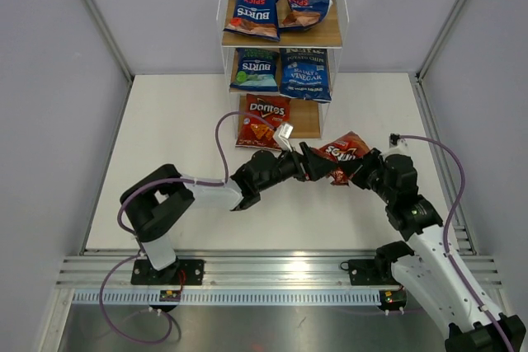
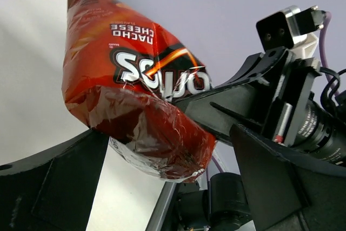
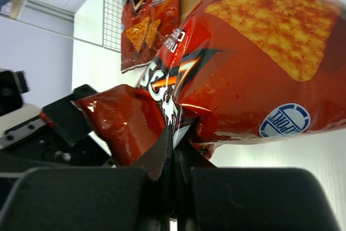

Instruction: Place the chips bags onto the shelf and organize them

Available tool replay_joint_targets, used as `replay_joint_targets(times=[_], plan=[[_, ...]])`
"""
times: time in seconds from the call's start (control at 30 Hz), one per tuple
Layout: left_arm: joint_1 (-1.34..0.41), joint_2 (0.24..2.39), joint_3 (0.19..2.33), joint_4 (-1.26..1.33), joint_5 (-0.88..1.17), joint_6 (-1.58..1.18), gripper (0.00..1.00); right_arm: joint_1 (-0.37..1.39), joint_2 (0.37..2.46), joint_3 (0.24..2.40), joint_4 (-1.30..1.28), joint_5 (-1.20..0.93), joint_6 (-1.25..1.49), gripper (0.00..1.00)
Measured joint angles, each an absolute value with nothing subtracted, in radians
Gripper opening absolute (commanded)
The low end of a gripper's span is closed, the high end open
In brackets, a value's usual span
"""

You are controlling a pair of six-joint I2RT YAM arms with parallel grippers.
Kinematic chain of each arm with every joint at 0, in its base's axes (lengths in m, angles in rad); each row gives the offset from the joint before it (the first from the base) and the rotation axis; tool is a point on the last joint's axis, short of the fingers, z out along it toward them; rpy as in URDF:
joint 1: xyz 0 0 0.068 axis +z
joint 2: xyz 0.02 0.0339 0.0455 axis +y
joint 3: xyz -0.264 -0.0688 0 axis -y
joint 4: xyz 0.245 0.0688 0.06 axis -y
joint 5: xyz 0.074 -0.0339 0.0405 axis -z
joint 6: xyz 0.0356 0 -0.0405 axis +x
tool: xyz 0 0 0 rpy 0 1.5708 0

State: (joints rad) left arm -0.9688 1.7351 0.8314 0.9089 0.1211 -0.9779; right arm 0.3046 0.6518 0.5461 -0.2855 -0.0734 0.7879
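While the right gripper [image 3: 173, 145] pinched the red chip bag [image 1: 345, 151], held up in the air above the desk, the left gripper [image 1: 316, 164] stood spread.

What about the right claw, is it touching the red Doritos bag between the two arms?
Touching. The right wrist view shows the right gripper shut, pinching a crumpled fold of the Doritos bag where its two fingers meet.

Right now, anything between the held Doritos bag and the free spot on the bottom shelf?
Nothing visible. The held Doritos bag, pinched by the right gripper, faces bare shelf board beside the shelved Doritos. Only the left gripper crowds its left end.
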Motion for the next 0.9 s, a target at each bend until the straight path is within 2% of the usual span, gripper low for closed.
replay_joint_targets(times=[0.5, 0.8, 0.9], plan=[[-0.967, 1.785, 0.851, 0.941, 0.170, -0.991, 0.99, 0.299, 0.549, 0.534, -0.214, -0.163, 0.759, 0.02], [-0.970, 1.784, 0.842, 0.952, 0.163, -0.971, 0.94, 0.294, 0.533, 0.514, -0.200, -0.177, 0.764, 0.01], [-0.973, 1.779, 0.821, 0.988, 0.140, -0.969, 0.99, 0.294, 0.528, 0.509, -0.204, -0.178, 0.775, 0.02]])
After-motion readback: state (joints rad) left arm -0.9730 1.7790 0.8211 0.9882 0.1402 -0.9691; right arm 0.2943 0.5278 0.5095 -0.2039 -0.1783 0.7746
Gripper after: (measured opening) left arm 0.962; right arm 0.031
